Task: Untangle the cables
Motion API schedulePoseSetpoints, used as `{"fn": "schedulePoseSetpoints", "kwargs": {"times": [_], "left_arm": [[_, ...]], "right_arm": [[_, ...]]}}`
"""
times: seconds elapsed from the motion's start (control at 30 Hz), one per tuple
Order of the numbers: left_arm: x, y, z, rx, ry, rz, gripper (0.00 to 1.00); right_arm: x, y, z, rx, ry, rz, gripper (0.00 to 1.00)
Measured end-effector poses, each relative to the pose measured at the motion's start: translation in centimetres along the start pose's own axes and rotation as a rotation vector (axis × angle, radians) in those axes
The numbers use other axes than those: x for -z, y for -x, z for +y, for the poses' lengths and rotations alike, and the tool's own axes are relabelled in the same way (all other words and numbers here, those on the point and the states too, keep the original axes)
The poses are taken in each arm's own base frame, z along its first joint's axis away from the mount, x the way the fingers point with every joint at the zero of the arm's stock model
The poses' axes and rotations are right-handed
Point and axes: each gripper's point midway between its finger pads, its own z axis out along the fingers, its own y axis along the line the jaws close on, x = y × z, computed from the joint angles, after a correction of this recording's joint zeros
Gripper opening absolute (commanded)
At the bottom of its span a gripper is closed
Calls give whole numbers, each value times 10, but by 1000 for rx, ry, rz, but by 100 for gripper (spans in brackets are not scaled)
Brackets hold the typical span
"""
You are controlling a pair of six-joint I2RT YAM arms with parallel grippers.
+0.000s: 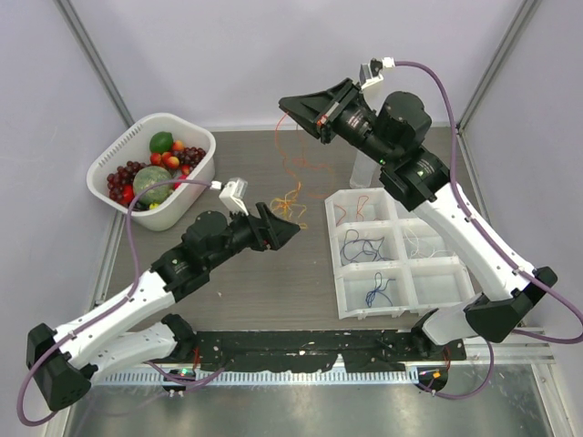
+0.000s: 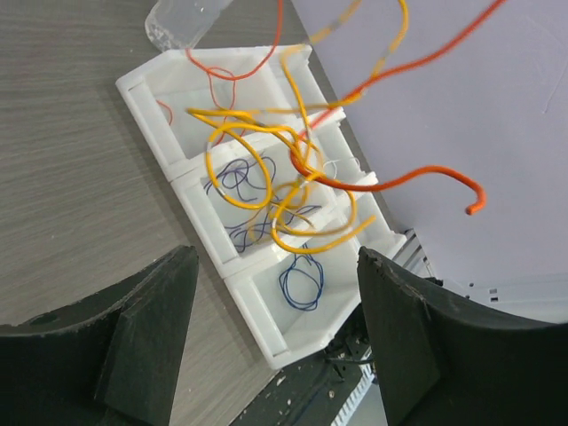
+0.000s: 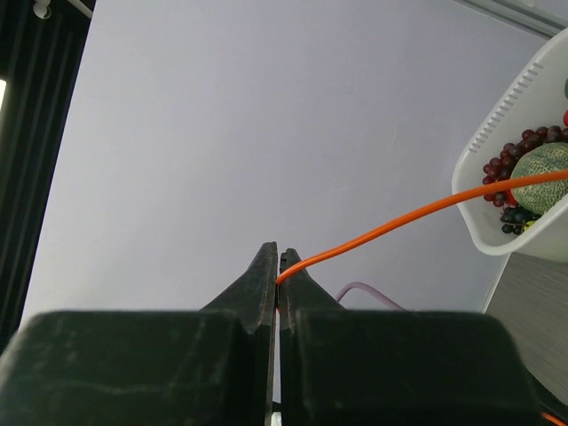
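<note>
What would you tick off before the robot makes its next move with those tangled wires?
1. Right gripper firmly on the orange wire: ok, jaws shut on it.
2. Left gripper ready to grab: ok, jaws wide apart, nothing between them.
3. Knot of yellow and orange wires loosened: not ok, they loop through each other.
4. Knot lifted clear of the table: cannot tell.
5. Sorting tray out of the way: ok, the knot hangs beside it in the top view.

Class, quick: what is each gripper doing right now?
Left gripper: open, holding nothing.
Right gripper: shut on the orange cable.
</note>
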Motion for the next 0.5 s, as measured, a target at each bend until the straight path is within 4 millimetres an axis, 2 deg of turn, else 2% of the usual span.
{"fn": "schedulePoseSetpoints", "kwargs": {"times": [0.17, 0.37, 0.5], "left_arm": [[-11, 3, -5, -27, -16, -31, 72], [-17, 17, -6, -63, -13, -101, 69], [-21, 26, -8, -92, -6, -133, 71]], "right_arm": [[-1, 4, 10, -7, 21, -10, 1], [1, 8, 24, -5, 49, -22, 1], [2, 10, 31, -3, 62, -29, 1]]}}
